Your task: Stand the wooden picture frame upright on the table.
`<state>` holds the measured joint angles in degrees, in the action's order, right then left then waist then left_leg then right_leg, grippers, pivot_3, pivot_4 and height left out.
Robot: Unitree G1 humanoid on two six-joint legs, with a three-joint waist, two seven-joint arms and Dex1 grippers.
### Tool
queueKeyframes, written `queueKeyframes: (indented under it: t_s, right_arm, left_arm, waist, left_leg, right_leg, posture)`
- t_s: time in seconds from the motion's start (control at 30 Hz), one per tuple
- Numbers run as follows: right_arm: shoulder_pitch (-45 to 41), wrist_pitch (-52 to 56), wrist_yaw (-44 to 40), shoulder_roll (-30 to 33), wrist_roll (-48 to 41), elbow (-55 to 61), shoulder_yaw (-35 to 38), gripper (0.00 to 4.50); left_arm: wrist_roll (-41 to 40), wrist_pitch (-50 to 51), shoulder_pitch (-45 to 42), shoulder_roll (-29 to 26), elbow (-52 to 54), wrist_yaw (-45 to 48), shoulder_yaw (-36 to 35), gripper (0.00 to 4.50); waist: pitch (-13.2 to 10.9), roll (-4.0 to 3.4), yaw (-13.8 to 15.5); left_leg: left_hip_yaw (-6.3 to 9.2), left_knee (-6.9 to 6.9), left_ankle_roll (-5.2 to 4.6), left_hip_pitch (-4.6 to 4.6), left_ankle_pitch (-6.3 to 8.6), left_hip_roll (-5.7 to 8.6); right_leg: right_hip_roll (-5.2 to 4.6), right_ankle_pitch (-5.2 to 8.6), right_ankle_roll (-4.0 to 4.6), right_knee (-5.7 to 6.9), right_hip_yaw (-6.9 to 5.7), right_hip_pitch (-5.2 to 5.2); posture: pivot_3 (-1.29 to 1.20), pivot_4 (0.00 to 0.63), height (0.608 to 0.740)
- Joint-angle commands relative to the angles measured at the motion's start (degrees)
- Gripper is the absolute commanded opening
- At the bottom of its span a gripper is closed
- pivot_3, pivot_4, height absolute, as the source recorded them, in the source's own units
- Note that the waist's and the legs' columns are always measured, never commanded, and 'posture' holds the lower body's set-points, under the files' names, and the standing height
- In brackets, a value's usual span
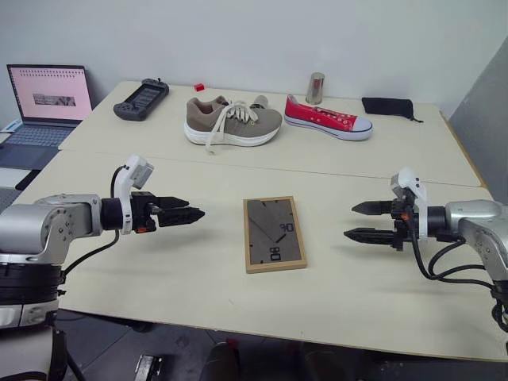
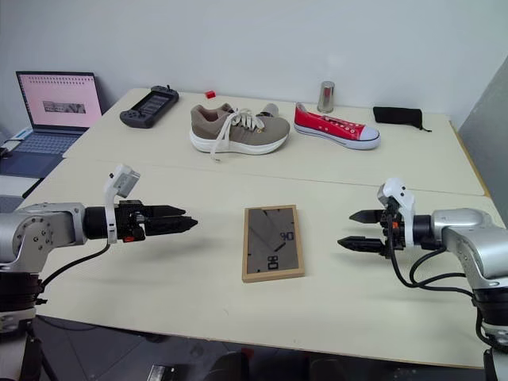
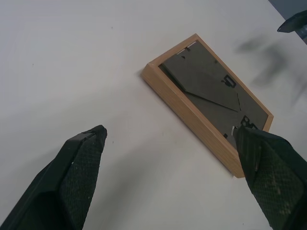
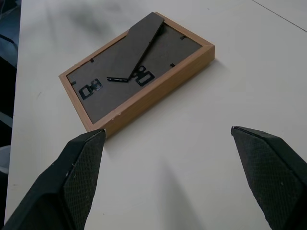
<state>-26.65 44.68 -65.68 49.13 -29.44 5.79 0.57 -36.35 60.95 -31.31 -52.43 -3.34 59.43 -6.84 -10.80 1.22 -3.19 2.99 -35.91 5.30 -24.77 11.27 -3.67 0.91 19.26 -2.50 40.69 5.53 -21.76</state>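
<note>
The frame is lying flat on the table, dark back panel facing up, near the front edge and midway between the two grippers. The left gripper and right gripper are hovering on either side of it, pointing inward, both with jaws spread wide and gripping nothing. Two shoes are sitting well behind the frame.

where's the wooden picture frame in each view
Left eye view: wooden picture frame at centre, lying back-up between the hands.
Right eye view: centre.
Left wrist view: upper right.
Right wrist view: upper middle.
Shared landmark: its fold-out stand.
</note>
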Motion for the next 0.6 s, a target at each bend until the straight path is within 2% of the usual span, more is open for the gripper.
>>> queueKeyframes:
  t_s: [0.03, 0.2, 0.6]
  right_arm:
    - [-0.6, 0.1, 0.8, 0.3, -0.5, 0.9, 1.1, 4.44]
    - [0.2, 0.6, 0.5, 0.9, -1.2, 1.9, 1.2, 4.44]
    - [1.3, -0.2, 1.9, 0.5, -0.2, 1.6, 0.4, 4.44]
  left_arm:
    - [-0.9, 0.5, -0.4, -0.2, 1.9, 0.0, -0.6, 4.50]
    - [-1.3, 1.3, 0.7, -1.2, 4.0, 1.4, 0.5, 4.50]
    - [-0.7, 0.5, 0.9, 1.0, 4.0, 0.2, 2.5, 4.50]
  waist:
    - [0.0, 0.00, 0.0]
    - [0.0, 0.00, -0.1]
    - [0.0, 0.00, -0.1]
  left_leg:
    - [0.00, 0.00, 0.00, 0.00, 0.00, 0.00]
    - [-0.02, 0.00, 0.00, 0.00, 0.00, -0.01]
    - [-0.02, -0.02, 0.00, 0.00, 0.00, 0.00]
  right_leg:
    - [0.00, 0.00, 0.00, 0.00, 0.00, 0.00]
    - [0.00, 0.00, 0.00, 0.02, 0.00, -0.02]
    - [0.00, 0.00, 0.00, 0.03, 0.01, -0.02]
  posture:
    - [0.00, 0.150, 0.740]
    - [0.00, 0.150, 0.740]
    - [0.00, 0.150, 0.740]
